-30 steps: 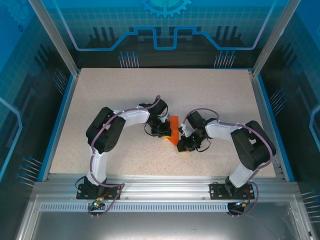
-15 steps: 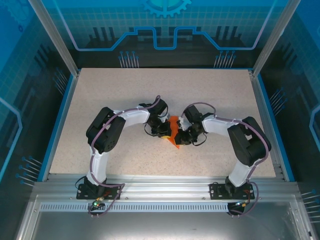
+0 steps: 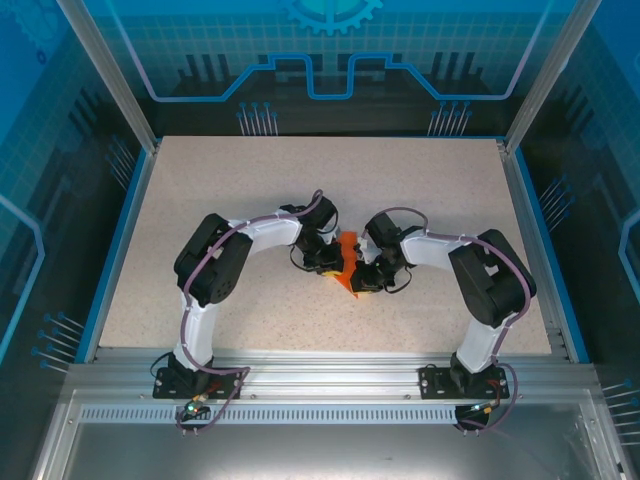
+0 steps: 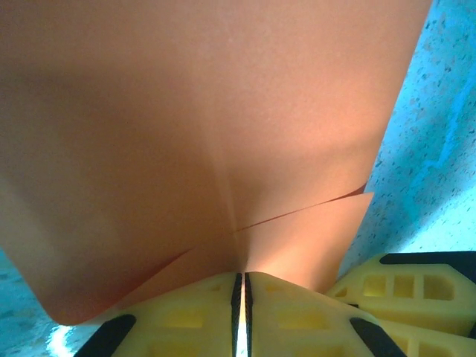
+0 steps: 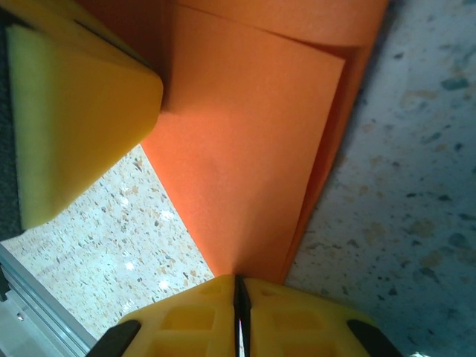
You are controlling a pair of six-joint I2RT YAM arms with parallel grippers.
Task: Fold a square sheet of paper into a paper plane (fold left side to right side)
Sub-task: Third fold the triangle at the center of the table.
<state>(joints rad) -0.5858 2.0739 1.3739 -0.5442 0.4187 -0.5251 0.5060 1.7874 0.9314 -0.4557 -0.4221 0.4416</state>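
The square sheet of paper (image 3: 348, 248) is bright orange-red, folded into layered flaps and lying on the table between both arms. In the left wrist view the sheet (image 4: 208, 134) spreads across the frame, a flap edge crossing it, and my left gripper (image 4: 242, 279) is slightly open at its near edge. My right gripper (image 5: 238, 281) is shut on a pointed corner of the sheet (image 5: 245, 171). From above, the left gripper (image 3: 330, 266) and right gripper (image 3: 366, 278) face each other, nearly touching. The left gripper's yellow finger (image 5: 74, 111) is at the sheet's left edge.
The speckled table (image 3: 420, 190) stretches free behind and to both sides of the arms. A blue rim (image 3: 122, 235) and a metal rail (image 3: 320, 365) border it. The right gripper's yellow fingers (image 4: 405, 286) sit close at the lower right of the left wrist view.
My right gripper has moved slightly forward at the sheet and shut on its corner. The sheet's near end has hardly moved between the two grippers. The left gripper has stayed put.
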